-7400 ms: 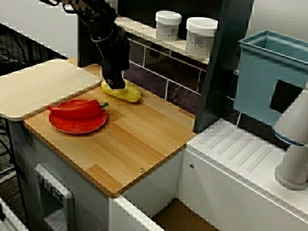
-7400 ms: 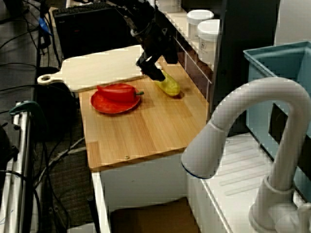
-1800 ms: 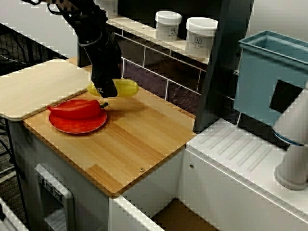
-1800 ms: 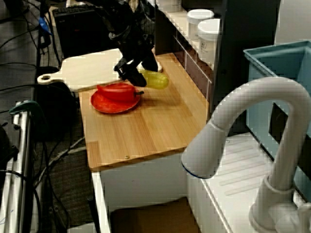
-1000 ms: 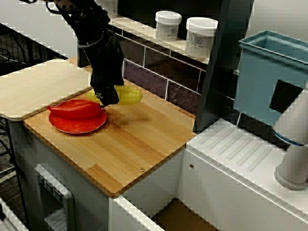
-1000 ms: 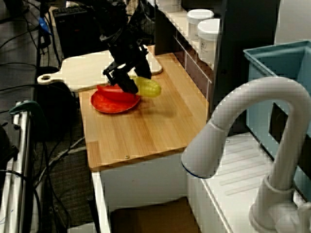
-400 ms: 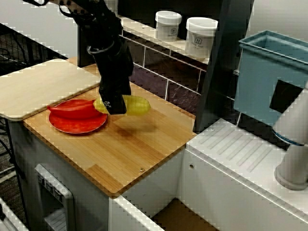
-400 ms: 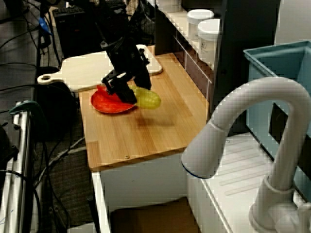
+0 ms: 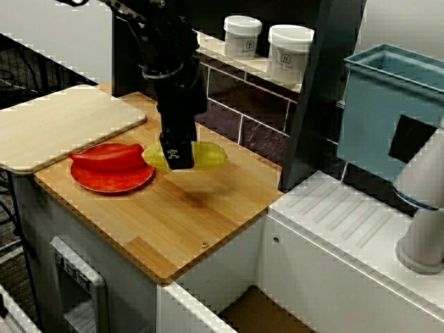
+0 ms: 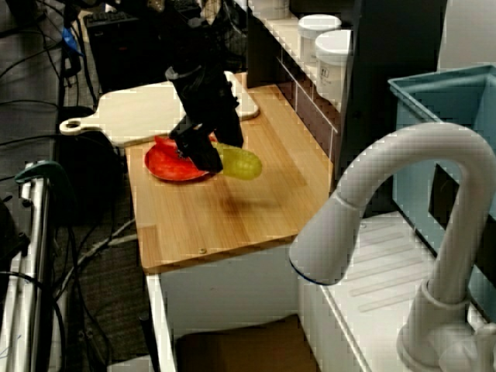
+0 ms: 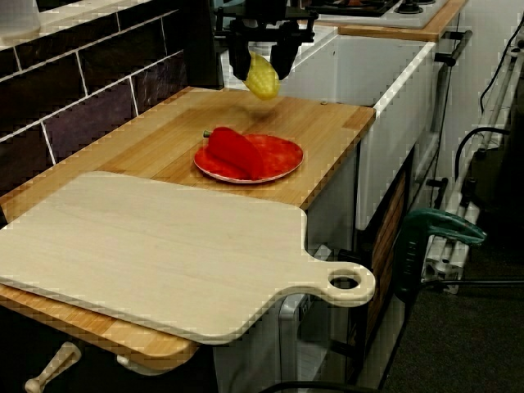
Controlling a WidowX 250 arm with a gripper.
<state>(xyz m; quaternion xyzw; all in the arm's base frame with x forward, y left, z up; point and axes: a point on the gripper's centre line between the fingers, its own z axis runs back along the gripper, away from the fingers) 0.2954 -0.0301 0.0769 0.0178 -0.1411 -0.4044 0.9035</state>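
Mia: While the black arm is hanging over the wooden counter point(image 9: 187, 222), what is its claw point(image 9: 179, 158) doing?

Ben: It is squeezing a yellow corn cob. Its dark fingers point(image 11: 238, 59) are pinching the cob in the middle, one on each side. In the view from the corner, both ends of the cob are sticking out.

Mia: Is the yellow corn cob lying on the wood?

Ben: No, it is hanging a little above it. In the view from the corner, a soft shadow is showing on the counter right under it. In the view along the counter, the claw is pointing straight down, and the cob is dangling with air underneath.

Mia: What is sitting near it?

Ben: A red pepper point(image 9: 107, 157) is lying on a red plate point(image 9: 114, 183). It is just beside the yellow cob but is not touching it. A big pale cutting board point(image 9: 55, 121) is lying past the plate, and its handle with the round hole is poking out over the counter's edge.

Mia: And farther off?

Ben: Two white jars point(image 9: 242, 35) are standing on the shelf behind the arm. A blue bin point(image 9: 388, 104) is standing well apart from the cob. In the view from the sink, a white faucet point(image 10: 387, 201) is curving up in front.
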